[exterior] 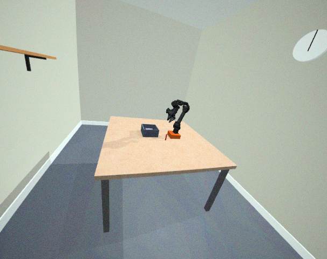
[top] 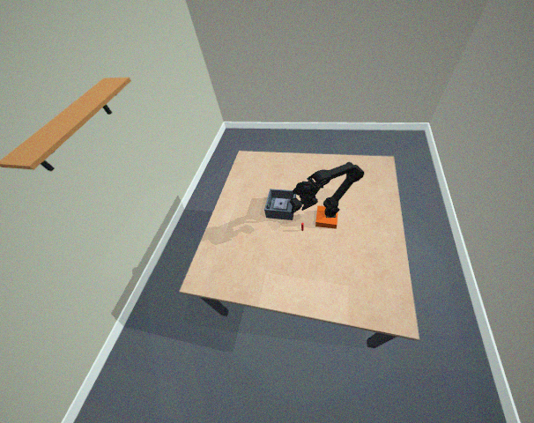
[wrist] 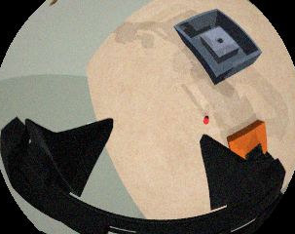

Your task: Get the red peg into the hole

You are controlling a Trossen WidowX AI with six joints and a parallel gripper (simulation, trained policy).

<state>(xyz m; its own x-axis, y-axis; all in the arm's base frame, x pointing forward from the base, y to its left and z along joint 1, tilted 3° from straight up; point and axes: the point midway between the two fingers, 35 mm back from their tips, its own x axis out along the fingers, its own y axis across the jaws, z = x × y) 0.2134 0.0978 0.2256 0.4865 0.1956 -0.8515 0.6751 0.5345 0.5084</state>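
The top view looks steeply down from high above one end of the table [top: 303, 282] [exterior: 158, 158] [wrist: 147, 122], and the exterior view faces along it from lower down and farther to the side of its near edge, both from well away. The wrist view looks down from close behind the gripper's fingers, sharing the box [top: 278, 213] [exterior: 150, 133] [wrist: 203, 62] and orange block [top: 326, 223] [exterior: 174, 135] [wrist: 246, 137] with both.

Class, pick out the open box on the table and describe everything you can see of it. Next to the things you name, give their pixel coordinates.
The open box [top: 279, 215] [exterior: 150, 133] [wrist: 239, 62] is dark blue-grey, four-sided and lidless, with straight walls and a smooth, plastic-like look. It sits upright on the tabletop. Inside, at the bottom, lies a paler, squarish plate [top: 276, 205] [wrist: 215, 46] with a small dark hole near its middle; no peg stands in it. Nothing seems to touch the box but the tabletop beneath.
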